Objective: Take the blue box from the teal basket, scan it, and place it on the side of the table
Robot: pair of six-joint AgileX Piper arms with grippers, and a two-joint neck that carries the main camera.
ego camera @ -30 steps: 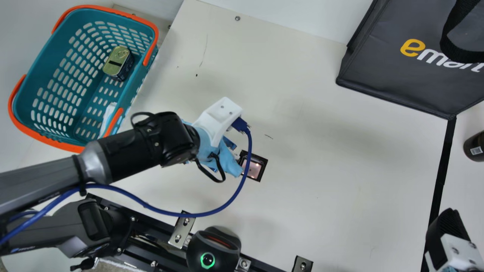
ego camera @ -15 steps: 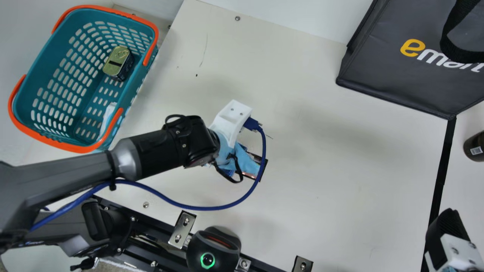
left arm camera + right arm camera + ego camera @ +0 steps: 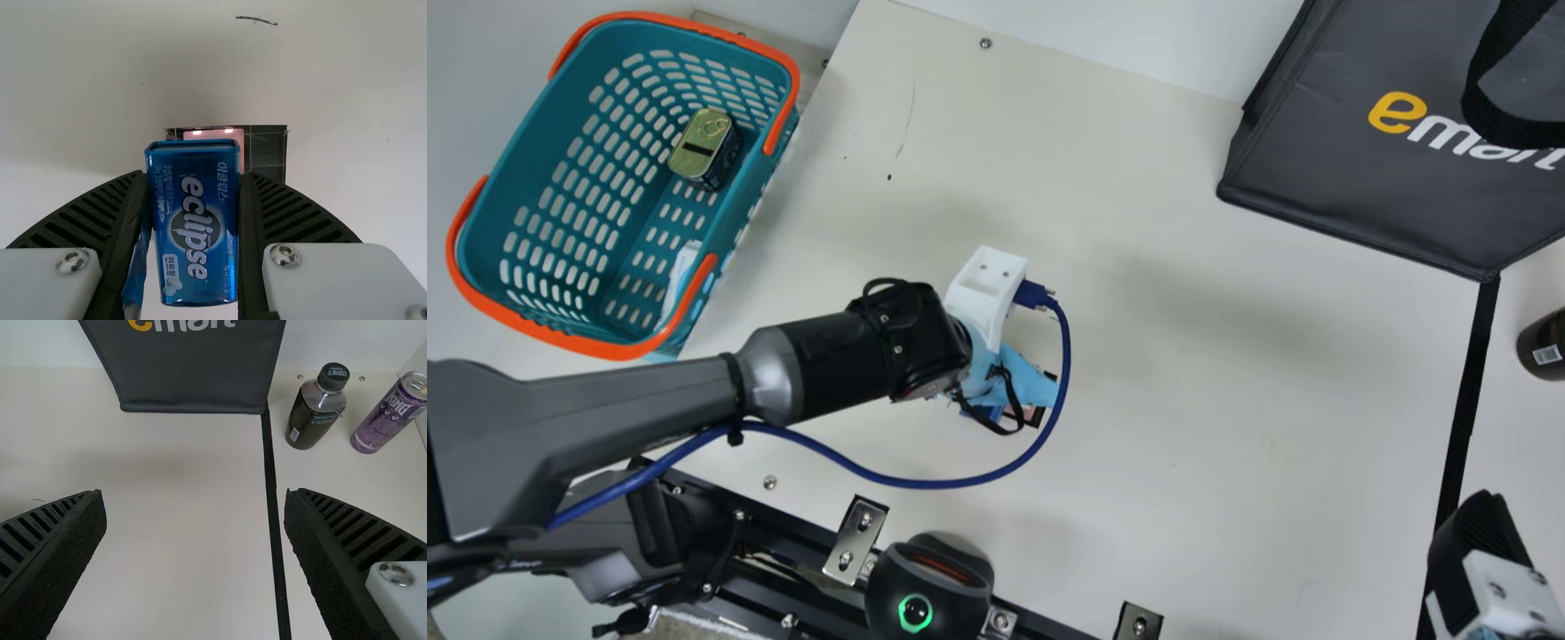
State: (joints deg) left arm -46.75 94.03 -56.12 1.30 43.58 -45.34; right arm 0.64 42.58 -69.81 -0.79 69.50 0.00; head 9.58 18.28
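The smooth cream surface (image 3: 1227,373) has faint scuffs and a black tape strip (image 3: 1458,427) toward its right. Near the centre, the left tool (image 3: 983,360) holds the glossy, round-cornered blue box (image 3: 200,240) pinched between ribbed fingers, over part of a dark, square-framed pane (image 3: 267,150) with a pinkish glow. At far left, the perforated teal basket (image 3: 503,191) with orange handles contains a rounded metal tin (image 3: 701,147). At near right, the right tool (image 3: 1480,542) is spread wide. A black bag (image 3: 1316,160) stands far right; beyond the strip are a dark bottle (image 3: 310,420) and a purple cylindrical can (image 3: 390,413).
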